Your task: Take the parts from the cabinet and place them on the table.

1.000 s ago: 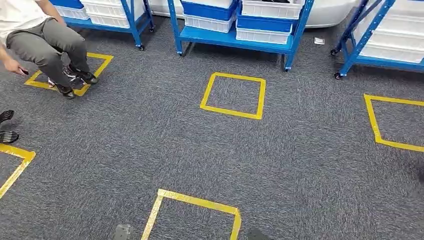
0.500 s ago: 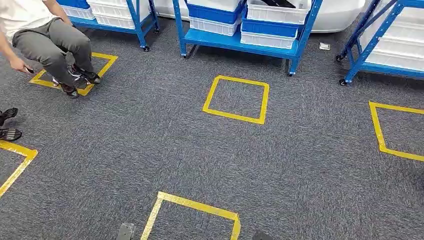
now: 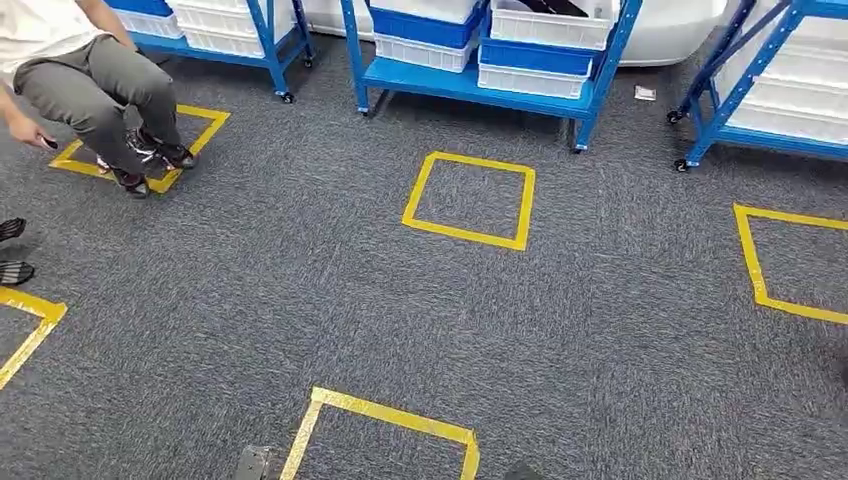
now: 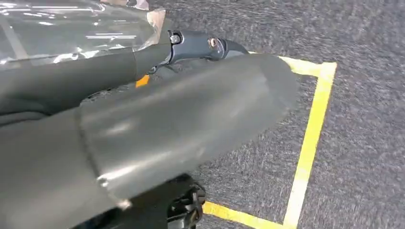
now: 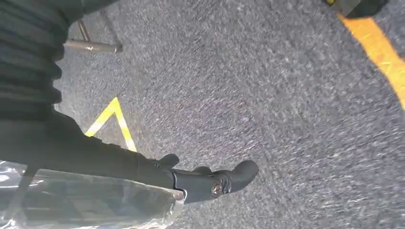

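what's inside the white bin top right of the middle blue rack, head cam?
Dark, black items show over the rim of the white bin on the middle blue rack. What they are, and anything deeper, is hidden by the bin wall and the frame edge.

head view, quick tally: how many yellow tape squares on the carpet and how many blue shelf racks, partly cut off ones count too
yellow tape squares: 5
blue shelf racks: 3
total: 8
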Controlling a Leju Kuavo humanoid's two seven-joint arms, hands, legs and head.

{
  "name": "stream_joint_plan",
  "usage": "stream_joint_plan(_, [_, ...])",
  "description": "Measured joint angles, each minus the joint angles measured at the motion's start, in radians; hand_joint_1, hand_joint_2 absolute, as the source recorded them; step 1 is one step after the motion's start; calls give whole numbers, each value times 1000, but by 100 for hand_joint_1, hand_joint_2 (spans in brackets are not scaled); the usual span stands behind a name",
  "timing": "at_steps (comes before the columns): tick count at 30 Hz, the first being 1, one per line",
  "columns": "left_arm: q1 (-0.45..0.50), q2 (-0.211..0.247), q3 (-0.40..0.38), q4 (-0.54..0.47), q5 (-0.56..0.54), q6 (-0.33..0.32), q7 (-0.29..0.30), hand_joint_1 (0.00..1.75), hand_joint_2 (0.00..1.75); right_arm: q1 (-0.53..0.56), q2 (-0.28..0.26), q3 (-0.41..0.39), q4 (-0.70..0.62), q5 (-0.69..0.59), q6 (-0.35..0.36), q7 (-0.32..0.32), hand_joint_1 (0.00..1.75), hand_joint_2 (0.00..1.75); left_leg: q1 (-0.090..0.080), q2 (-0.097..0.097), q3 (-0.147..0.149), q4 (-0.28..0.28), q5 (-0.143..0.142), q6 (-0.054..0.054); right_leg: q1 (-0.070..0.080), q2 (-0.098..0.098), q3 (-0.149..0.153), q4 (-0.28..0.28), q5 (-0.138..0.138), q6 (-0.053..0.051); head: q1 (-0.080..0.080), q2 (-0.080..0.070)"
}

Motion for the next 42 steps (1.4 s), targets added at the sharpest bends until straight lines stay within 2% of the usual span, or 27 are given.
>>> stream_joint_plan(1, [1,-1,0,0,0,-1,-1,0,0,0,-1,-1,0,0,-1,0,0,175,14,3,18,-25,13,0,6,-3,-5,8,-5,3,4,0])
stream_joint_plan(2, [0,-1,0,0,0,-1,-2,0,0,0,-3,-1,0,1,-1,0,0,175,9,1,25,-36,14,4,5,-1,-17,39,-23,0,5,0])
stream_joint_plan(4, [-2,-1,0,0,0,-2,-2,0,0,2,-4,-2,0,1,-1,-1,0,175,7,2,27,-35,13,9,2,0,-95,188,-85,-11,8,0])
stream_joint_plan(6, [-1,-1,0,0,0,-4,-2,0,0,7,-5,-2,1,1,-1,-1,0,175,5,-2,28,-34,10,10,-1,0,-168,310,-113,-3,8,0])
stream_joint_plan(8, [0,-2,0,0,0,-5,-3,0,0,8,-6,-3,1,2,-1,-1,0,175,7,-5,35,-32,3,5,-5,0,-140,234,-62,21,9,0])
stream_joint_plan(10, [0,-2,0,0,0,-7,-5,0,0,5,-8,-4,1,3,-1,-1,0,175,8,-7,41,-20,-10,-5,-13,-1,-56,55,16,43,8,0])
stream_joint_plan(11, [-1,-1,0,0,0,-8,-5,0,0,5,-7,-5,1,3,0,-1,0,175,2,-7,35,-6,-21,-13,-15,-1,-43,14,23,36,12,0])
stream_joint_plan(13, [-1,-1,0,0,2,-12,-8,0,0,4,-7,-7,1,7,2,-1,0,175,0,-8,34,1,-32,-21,-10,2,-34,13,19,10,7,0])
stream_joint_plan(16, [-1,2,0,0,3,-19,-13,0,0,0,-5,-9,1,11,5,-1,0,175,9,-7,34,9,-42,-35,-19,3,-27,9,19,-6,8,0])
stream_joint_plan(17, [-2,2,0,0,4,-20,-16,0,0,-2,-8,-9,1,12,5,0,0,175,10,-6,22,47,-63,-44,-20,2,-21,9,14,-15,1,0])
stream_joint_plan(20, [-1,1,0,0,5,-21,-18,0,0,-6,-5,-9,1,16,8,0,0,175,22,-4,-100,266,-154,-62,-19,2,-12,9,7,-29,1,0])
stream_joint_plan(21, [0,2,0,0,6,-21,-18,0,0,-6,-5,-10,1,16,9,1,0,175,26,-4,-138,317,-158,-66,-19,2,-9,9,3,-29,1,0])
stream_joint_plan(22, [0,2,1,0,6,-21,-18,0,0,-6,-6,-10,1,16,11,2,0,175,29,-4,-150,314,-135,-67,-19,3,-5,9,-1,-28,0,0])
stream_joint_plan(23, [0,2,1,0,6,-21,-18,0,0,-6,-6,-10,1,17,12,2,0,175,31,-3,-137,267,-92,-66,-20,4,1,9,-5,-25,0,0])
stream_joint_plan(25, [0,3,1,0,9,-21,-19,0,0,-6,-5,-10,1,18,14,2,0,175,32,-2,-62,92,13,-57,-21,6,19,8,-16,-19,0,0])
stream_joint_plan(26, [0,3,1,0,10,-21,-19,0,0,-6,-4,-10,1,18,14,2,0,175,30,-2,-35,25,34,-48,-21,6,18,5,-21,-14,0,0])
stream_joint_plan(27, [-1,5,1,0,12,-21,-19,0,0,-9,-3,-10,1,19,15,2,0,175,21,-1,-24,13,14,-43,-11,6,24,7,-26,-6,2,0])
stream_joint_plan(30, [1,5,1,0,12,-21,-20,0,0,-10,-2,-10,1,20,17,3,0,175,14,-3,-29,16,6,-28,-17,3,26,-5,-31,12,1,0])
stream_joint_plan(31, [1,5,1,0,12,-21,-20,0,0,-12,-2,-10,1,20,17,3,0,175,17,-4,-12,-4,13,-20,-7,1,29,-5,-35,19,1,0])
stream_joint_plan(32, [2,3,1,0,12,-21,-21,0,0,-12,-5,-10,1,20,17,4,0,175,20,-3,0,-15,14,-16,-10,1,21,19,-43,18,4,0])
stream_joint_plan(33, [0,4,2,0,12,-21,-21,0,0,-14,-5,-10,1,20,17,4,0,175,19,-2,6,-19,11,-7,-9,1,-4,71,-64,12,5,0])
stream_joint_plan(35, [-2,3,2,0,12,-26,-21,0,0,-11,-4,-10,1,17,17,4,0,175,14,-2,14,-18,1,3,-10,1,-106,243,-122,0,6,0])
stream_joint_plan(36, [-1,3,2,0,12,-26,-21,0,0,-9,-4,-10,1,14,16,4,0,175,13,-4,19,-17,-5,5,-10,1,-150,306,-134,2,6,0])
stream_joint_plan(38, [2,0,2,0,12,-27,-21,0,0,-4,-6,-13,2,10,14,4,0,175,12,-10,36,-17,-19,2,-9,2,-162,284,-93,20,6,0])
stream_joint_plan(40, [2,-1,2,0,12,-27,-21,0,0,-5,-8,-18,2,8,12,4,0,175,12,-11,60,-13,-38,-4,-11,1,-99,121,1,43,7,0])
stream_joint_plan(41, [1,-2,2,0,12,-28,-21,0,0,-5,-8,-20,2,8,12,5,0,175,11,-12,67,-9,-50,-9,-12,1,-68,34,41,46,9,0])
stream_joint_plan(42, [1,-1,2,0,11,-28,-20,0,0,-5,-8,-21,2,8,11,8,0,175,0,-12,61,1,-65,-16,-8,1,-53,20,36,34,11,0])
